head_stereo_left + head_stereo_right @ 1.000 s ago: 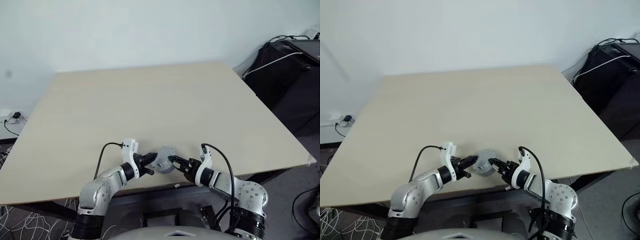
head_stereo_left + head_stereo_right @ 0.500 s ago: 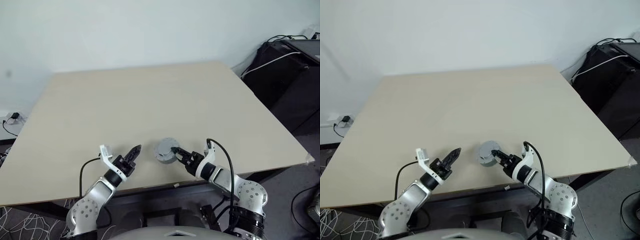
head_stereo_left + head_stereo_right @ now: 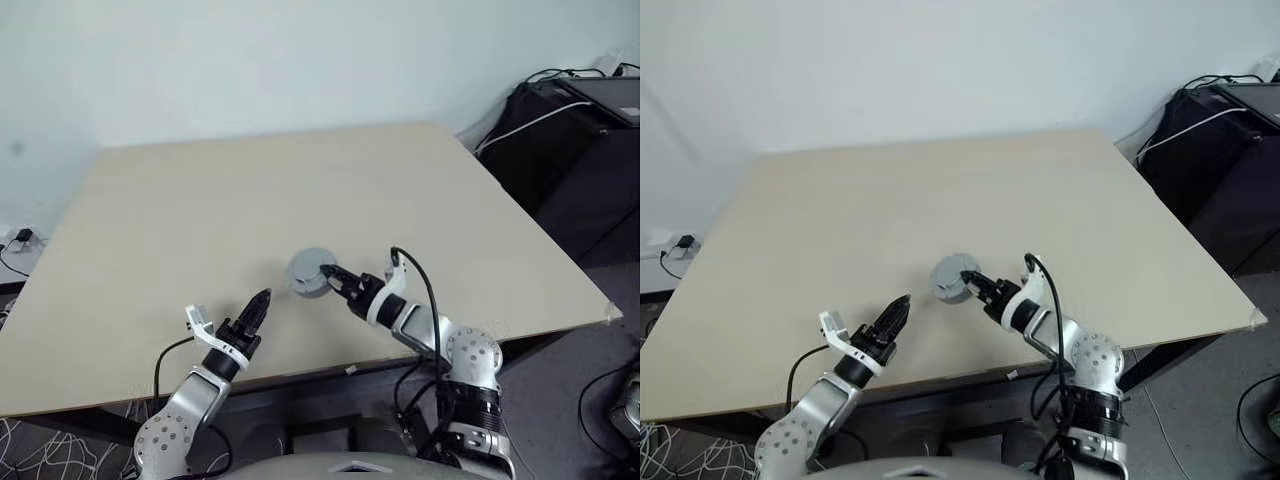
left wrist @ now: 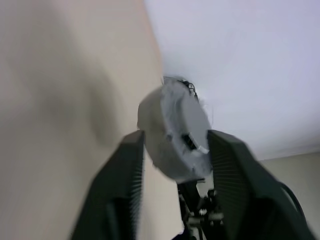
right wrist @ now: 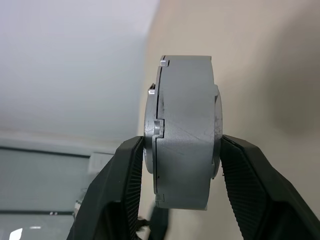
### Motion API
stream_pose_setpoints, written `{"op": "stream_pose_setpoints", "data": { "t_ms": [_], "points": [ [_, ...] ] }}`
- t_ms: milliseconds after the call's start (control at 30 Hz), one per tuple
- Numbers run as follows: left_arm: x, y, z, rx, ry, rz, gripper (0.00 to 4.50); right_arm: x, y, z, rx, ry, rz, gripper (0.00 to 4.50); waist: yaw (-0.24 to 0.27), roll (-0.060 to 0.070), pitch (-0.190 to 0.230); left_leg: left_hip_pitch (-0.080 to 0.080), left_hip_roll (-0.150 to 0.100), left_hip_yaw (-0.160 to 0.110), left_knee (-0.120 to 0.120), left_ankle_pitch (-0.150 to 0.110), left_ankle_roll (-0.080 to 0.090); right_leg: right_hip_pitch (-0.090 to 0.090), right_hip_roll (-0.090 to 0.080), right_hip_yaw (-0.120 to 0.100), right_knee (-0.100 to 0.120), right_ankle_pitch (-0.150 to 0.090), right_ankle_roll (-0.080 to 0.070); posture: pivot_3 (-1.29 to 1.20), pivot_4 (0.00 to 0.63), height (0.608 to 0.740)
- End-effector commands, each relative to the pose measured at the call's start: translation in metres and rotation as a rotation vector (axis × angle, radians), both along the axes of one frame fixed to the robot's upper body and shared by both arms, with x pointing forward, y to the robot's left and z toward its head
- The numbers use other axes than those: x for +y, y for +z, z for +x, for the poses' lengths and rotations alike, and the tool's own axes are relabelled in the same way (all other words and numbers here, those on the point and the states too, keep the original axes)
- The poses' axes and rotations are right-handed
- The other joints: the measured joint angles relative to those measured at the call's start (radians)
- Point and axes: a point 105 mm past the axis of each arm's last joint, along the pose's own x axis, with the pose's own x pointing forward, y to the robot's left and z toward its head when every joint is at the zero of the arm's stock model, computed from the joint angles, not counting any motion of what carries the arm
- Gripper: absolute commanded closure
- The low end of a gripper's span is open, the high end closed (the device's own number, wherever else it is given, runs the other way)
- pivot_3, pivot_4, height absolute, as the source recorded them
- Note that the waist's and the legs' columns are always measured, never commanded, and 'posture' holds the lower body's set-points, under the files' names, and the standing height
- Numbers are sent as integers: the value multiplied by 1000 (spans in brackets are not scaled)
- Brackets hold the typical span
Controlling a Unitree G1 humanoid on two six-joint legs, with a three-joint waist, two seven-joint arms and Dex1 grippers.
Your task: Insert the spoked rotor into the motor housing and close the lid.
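The motor housing point(image 3: 303, 274) is a closed grey round case with a seam around its side, held flat above the table point(image 3: 300, 170). My right gripper point(image 3: 325, 272) is shut on it, one finger point(image 5: 125, 185) pressed on each flat face of the case point(image 5: 185, 150). My left gripper point(image 3: 262, 298) hangs to the left of the housing, apart from it, open with nothing between its fingers point(image 4: 120, 190). The left wrist view looks across at the housing point(image 4: 175, 130) in the right gripper. The spoked rotor is hidden.
The pale wooden table stretches far ahead and to both sides. Black equipment with cables point(image 3: 570, 140) stands on the floor past the table's right edge. A wall socket with a plug point(image 3: 15, 240) sits low at the left.
My left gripper drew back from the housing to the left, rolled and opened. My right gripper carried the housing up and away from the table's near edge.
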Motion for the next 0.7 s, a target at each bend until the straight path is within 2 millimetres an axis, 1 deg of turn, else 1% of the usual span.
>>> {"op": "stream_pose_setpoints", "data": {
  "t_ms": [33, 133, 400, 700],
  "points": [
    [-16, 11, 3, -30, 31, -124, 1009, 19, 30, 7, -98, 23, 121, 2413, 0, 0, 0, 0, 0, 0, 0, 0, 0, 0, 0, 0, 0, 0, 0, 0, 0, 740],
    [-16, 12, 2, -28, 36, -138, 37, 23, 32, 8, -104, 36, 123, 2413, 1, 0, 0, 0, 0, 0, 0, 0, 0, 0, 0, 0, 0, 0, 0, 0, 0, 740],
    [-15, 14, 2, -35, 60, -200, 11, 32, 31, 3, -100, 80, 124, 2413, 0, 0, 0, 0, 1, 1, 0, 0, 0, 0, 1, 1, 0, 1, -1, 0, 0, 740],
    [-16, 13, 5, -21, 66, -243, 11, 44, 35, -10, -94, 155, 162, 2413, 0, 0, 0, 0, 1, 1, 2, 0, 1, 0, 2, 1, 1, 1, -1, 0, 0, 740]
  ]
}}
